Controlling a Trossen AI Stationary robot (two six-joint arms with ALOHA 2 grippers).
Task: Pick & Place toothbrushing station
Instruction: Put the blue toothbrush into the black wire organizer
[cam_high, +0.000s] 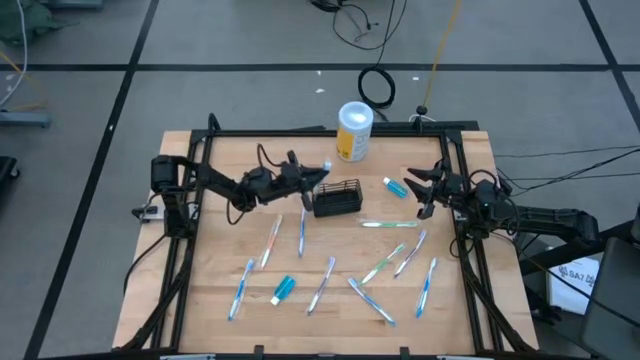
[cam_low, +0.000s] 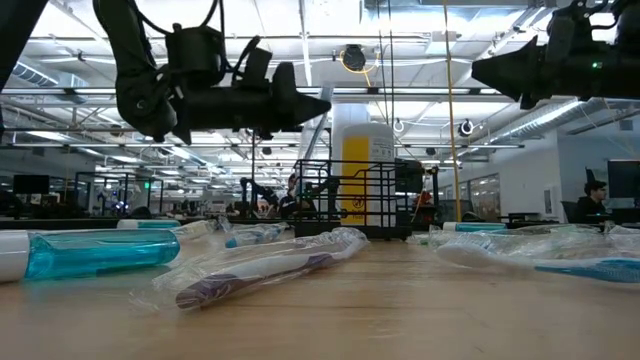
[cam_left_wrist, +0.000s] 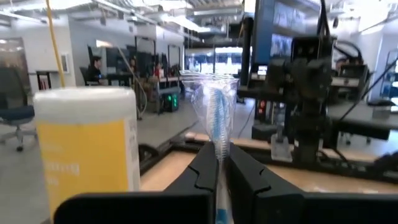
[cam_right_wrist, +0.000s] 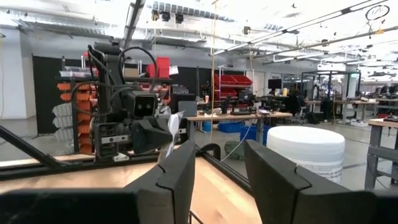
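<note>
The black wire-mesh basket (cam_high: 338, 198) stands on the table's middle, in front of the white-and-yellow canister (cam_high: 354, 130); it also shows in the low view (cam_low: 350, 200). My left gripper (cam_high: 318, 177) hovers just left of the basket's far end, above the table, shut on a clear-wrapped blue toothbrush (cam_left_wrist: 217, 115). My right gripper (cam_high: 425, 187) is open and empty at the right, raised above the table, beside a blue toothpaste tube (cam_high: 395, 186). Several wrapped toothbrushes lie flat on the near half of the table. My left gripper pinches the wrapped toothbrush between its two fingers (cam_left_wrist: 205, 171). The bristle end in its clear wrapper (cam_left_wrist: 214, 93) sticks out past the fingertips. The fingers lie about level, pointing toward the table's right. The brush is lifted clear of the table.
A second toothpaste tube (cam_high: 283, 289) lies near the front; it shows large at the left of the low view (cam_low: 90, 252). A black frame (cam_high: 300, 131) runs round the table's far edge and sides. People sit at desks in the room beyond.
</note>
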